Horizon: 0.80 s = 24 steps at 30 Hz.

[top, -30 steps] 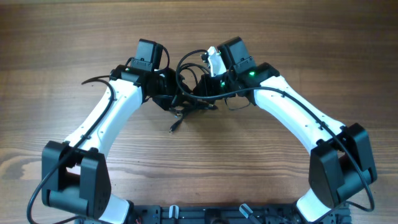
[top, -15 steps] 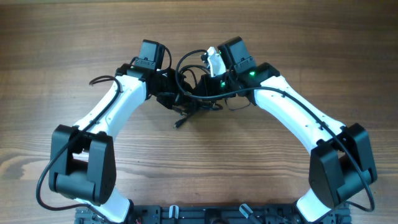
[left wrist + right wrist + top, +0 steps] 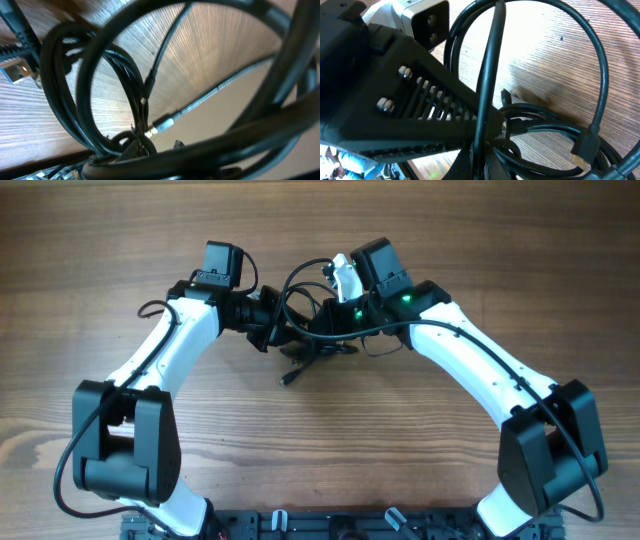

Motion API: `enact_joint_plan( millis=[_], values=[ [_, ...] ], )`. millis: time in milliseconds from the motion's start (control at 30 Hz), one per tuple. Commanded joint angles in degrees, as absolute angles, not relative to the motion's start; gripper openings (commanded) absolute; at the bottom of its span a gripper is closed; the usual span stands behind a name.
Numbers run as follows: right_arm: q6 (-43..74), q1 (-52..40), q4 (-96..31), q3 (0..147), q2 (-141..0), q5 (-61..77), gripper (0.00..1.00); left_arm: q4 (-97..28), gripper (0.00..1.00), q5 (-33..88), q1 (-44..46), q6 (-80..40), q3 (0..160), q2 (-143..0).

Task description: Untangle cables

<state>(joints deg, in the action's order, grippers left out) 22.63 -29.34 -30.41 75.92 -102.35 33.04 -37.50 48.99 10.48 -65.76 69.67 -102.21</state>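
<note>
Overhead view: cables (image 3: 303,348) bunched between left hand (image 3: 270,332), opening unclear, and right hand (image 3: 323,330) pinching a strand.

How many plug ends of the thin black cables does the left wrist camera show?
3: a blue USB plug at the left edge, a slim metallic plug near the middle, a small black plug just above it. Others may be hidden.

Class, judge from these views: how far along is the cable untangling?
Done: little; only one plug end trails free on the table. In hand: the right gripper is shut on the cables, the left gripper at the bundle. Left: separating the overlapping loops.
</note>
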Motion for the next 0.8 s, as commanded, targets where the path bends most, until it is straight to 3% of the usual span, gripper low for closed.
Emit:
enact_joint_plan(
  millis=[0, 767],
  values=[
    [22.61, -29.71, -30.11, 77.14, -100.92, 36.16, 0.04, -37.23, 0.25, 53.49, 11.38, -63.24, 69.54, -102.45],
    [20.34, -29.71, -30.46, 77.14, -100.92, 35.79, 0.04, -45.15, 0.27, 54.72, 11.51, -61.43, 69.54, -102.45]
  ],
)
